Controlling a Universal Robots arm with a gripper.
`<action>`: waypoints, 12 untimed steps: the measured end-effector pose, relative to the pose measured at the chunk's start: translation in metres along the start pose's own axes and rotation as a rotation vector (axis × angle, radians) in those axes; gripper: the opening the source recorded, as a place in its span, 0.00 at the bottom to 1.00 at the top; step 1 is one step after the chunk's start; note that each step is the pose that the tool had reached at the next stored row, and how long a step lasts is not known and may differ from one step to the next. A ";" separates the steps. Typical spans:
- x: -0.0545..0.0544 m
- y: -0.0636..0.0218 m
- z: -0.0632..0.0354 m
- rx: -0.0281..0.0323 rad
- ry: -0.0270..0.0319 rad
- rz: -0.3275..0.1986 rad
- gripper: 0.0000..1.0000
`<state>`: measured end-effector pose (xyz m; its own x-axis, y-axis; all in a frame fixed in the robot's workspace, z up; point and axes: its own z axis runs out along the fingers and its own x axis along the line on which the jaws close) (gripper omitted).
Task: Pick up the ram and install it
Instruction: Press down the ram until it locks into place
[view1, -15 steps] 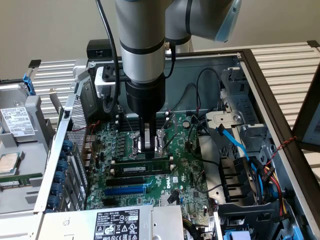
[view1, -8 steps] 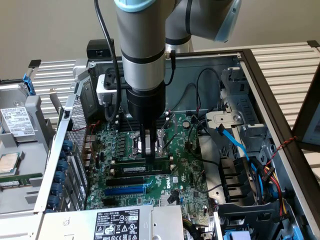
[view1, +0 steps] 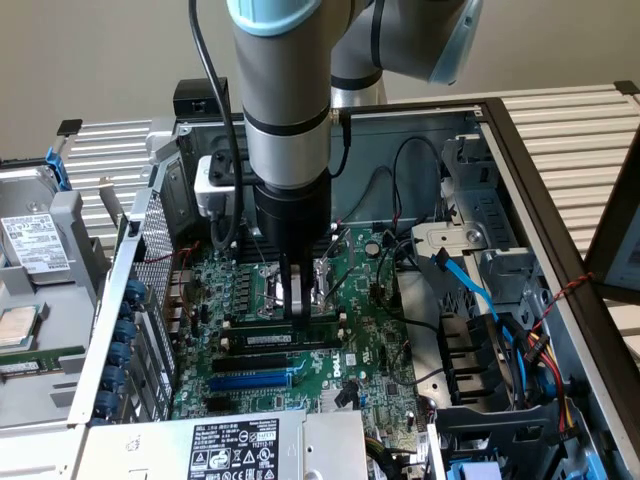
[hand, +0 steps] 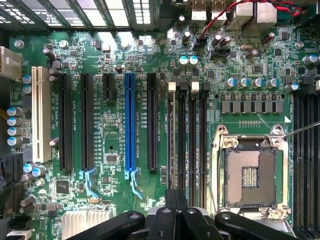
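Observation:
The ram is a narrow stick with a small white label. It stands on edge along a black memory slot on the motherboard, just in front of the CPU socket. My gripper comes straight down onto the stick's right part, fingers close together on it. In the wrist view the gripper hangs over the black memory slots beside the CPU socket, with the two fingers nearly touching.
A blue slot and black slots lie just in front of the ram. The case walls, a drive cage and blue and black cables crowd the exterior view's right. A metal cage wall stands at its left, and the power supply at the front.

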<state>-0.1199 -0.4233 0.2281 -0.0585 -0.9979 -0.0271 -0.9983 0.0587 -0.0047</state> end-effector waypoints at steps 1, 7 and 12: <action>0.000 0.0004 -0.0025 0.0004 -0.0012 0.000 0.11; 0.001 0.0209 -0.0068 0.0001 -0.0002 0.000 0.11; 0.002 0.0256 -0.0049 0.0000 -0.0002 0.000 0.11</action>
<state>-0.1456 -0.4235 0.2329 -0.0584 -0.9979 -0.0273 -0.9983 0.0585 -0.0047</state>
